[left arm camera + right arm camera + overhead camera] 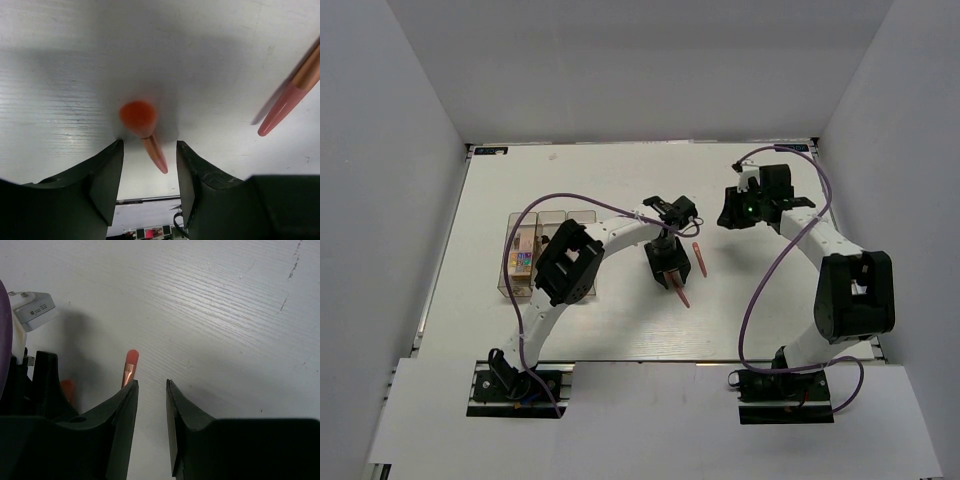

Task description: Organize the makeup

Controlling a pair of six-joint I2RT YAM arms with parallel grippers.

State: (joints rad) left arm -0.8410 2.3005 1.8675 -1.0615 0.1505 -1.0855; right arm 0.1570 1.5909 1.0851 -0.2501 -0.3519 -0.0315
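Left wrist only: coral stick (150, 145) untouched between spread left fingers (107, 175); right fingers (122, 425) slightly apart.

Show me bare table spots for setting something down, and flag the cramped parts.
Bare: the far strip of the white table beyond both arms, and the near middle between the arm bases. Crowded: the centre, around the left end effector and two coral-pink sticks, and the left side by the clear plastic box.

One stick (150, 137) and the second stick (287, 100) are coral-pink with copper bands; the table (200, 50) white.
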